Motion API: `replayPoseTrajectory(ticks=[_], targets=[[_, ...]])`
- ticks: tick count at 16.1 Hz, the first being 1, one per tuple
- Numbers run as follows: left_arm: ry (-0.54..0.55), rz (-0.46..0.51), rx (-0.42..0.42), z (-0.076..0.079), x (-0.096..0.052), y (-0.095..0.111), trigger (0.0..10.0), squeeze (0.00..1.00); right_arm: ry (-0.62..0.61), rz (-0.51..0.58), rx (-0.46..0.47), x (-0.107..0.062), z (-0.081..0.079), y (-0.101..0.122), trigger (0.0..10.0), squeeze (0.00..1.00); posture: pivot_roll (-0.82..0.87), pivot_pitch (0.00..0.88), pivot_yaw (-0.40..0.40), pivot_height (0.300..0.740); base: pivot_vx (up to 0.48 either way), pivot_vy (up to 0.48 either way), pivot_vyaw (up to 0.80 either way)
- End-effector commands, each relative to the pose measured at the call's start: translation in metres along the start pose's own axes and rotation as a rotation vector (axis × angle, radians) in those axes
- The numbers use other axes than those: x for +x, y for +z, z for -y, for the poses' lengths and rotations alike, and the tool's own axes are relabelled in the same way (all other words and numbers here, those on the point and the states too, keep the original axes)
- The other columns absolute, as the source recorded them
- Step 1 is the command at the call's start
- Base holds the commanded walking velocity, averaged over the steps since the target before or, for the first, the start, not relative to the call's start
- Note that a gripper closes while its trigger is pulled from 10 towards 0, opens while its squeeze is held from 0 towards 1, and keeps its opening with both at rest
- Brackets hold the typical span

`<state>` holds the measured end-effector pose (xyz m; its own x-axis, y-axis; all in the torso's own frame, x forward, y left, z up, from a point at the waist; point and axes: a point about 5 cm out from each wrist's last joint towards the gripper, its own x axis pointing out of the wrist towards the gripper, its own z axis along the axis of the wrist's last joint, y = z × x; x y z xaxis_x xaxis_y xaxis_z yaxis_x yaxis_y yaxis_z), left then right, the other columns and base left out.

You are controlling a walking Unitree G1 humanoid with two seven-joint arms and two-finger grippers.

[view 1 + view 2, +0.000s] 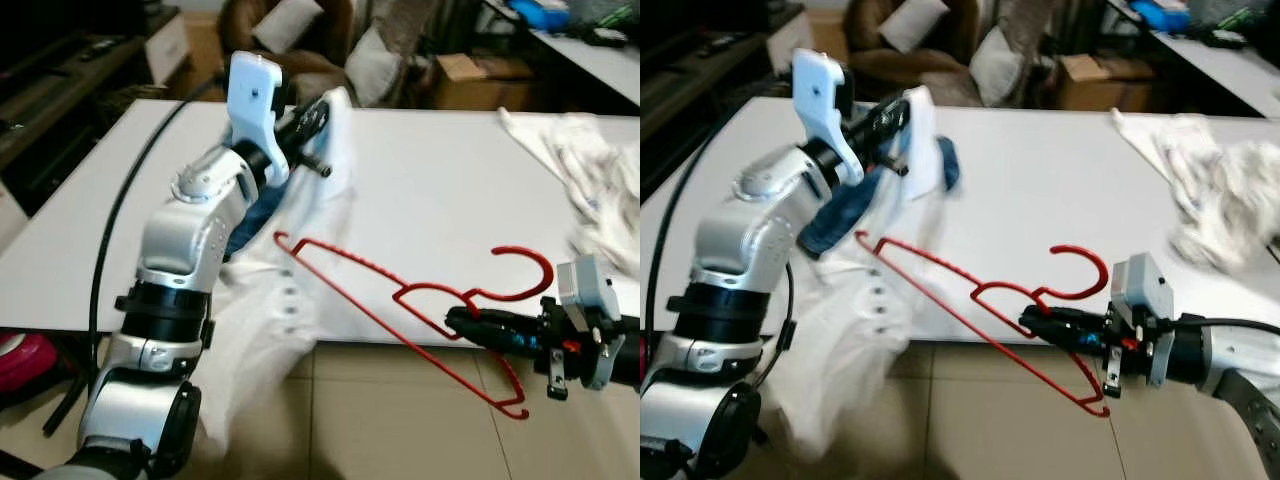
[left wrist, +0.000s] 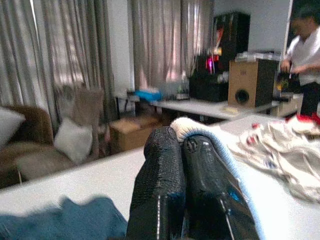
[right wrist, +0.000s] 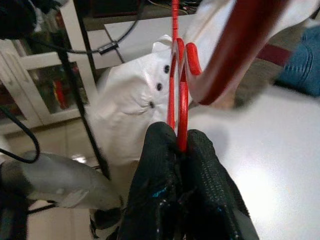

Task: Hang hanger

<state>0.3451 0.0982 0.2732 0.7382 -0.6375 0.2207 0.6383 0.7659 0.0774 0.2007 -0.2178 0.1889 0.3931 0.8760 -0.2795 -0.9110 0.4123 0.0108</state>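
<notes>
Silver arms, black-fingered claws, black cable (image 1: 120, 200)

My right gripper (image 1: 452, 323) has black fingers, and the hanger (image 1: 400, 300) in it is bright red wire. My left gripper (image 1: 318, 118), black too, has a white shirt (image 1: 270, 330) with small dark buttons and a pale blue collar edge. The table (image 1: 440, 190) is plain white, with a denim-blue cloth (image 1: 845, 215) on it and a crumpled white heap (image 1: 600, 190).

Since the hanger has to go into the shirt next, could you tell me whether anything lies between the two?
Nothing visible does. The right end effector holds the red hanger, whose far tip already reaches the white shirt held up by the left end effector.
</notes>
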Motion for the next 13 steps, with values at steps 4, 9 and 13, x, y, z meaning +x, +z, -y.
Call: replayPoseTrajectory(ticks=[4, 9, 13], targets=[[-0.216, 0.013, 0.019, 0.022, -0.026, 0.014, 10.0, 0.0, -0.092, -0.077, -0.095, 0.011, 0.024, -0.004, 10.0, 0.0, -0.07, 0.0, -0.026, 0.74, 0.337, 0.0, 0.0], [-0.287, 0.246, -0.069, 0.02, -0.032, 0.068, 10.0, 0.0, -0.685, 0.093, -0.432, 0.007, 0.113, 0.07, 10.0, 0.0, -0.06, 0.0, -0.041, 0.74, 0.294, 0.0, 0.0], [-0.22, 0.389, -0.097, 0.01, -0.036, 0.093, 10.0, 0.0, -1.03, 0.581, -0.59, -0.035, 0.129, 0.17, 10.0, 0.0, -0.06, 0.0, -0.054, 0.74, 0.062, 0.0, 0.0]])
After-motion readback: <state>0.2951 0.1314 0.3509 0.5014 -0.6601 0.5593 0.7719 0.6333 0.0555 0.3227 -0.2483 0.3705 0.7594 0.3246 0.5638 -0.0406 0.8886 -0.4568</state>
